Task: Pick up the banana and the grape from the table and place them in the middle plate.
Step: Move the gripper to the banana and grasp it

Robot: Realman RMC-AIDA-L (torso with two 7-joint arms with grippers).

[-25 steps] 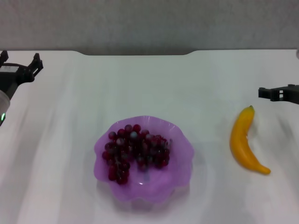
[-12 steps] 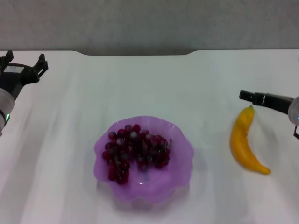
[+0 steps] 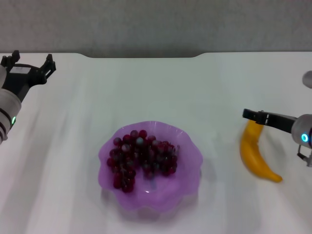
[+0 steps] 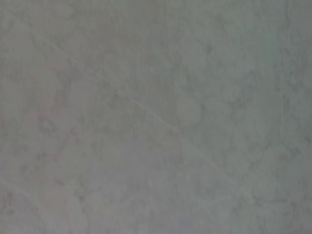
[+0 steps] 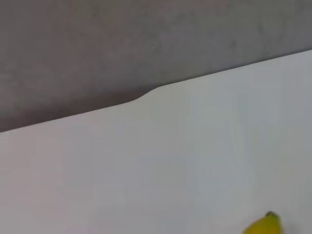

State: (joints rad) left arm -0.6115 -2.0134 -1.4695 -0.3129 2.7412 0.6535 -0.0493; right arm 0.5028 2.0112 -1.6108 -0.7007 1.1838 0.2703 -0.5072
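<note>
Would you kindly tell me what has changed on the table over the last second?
The right hand has come in from the right edge and now reaches across the stem end of the banana, with no hold on it visible yet. The left hand has drifted slightly inward at the far left. The banana, the grapes in the purple plate, and the plate itself have not moved.
</note>
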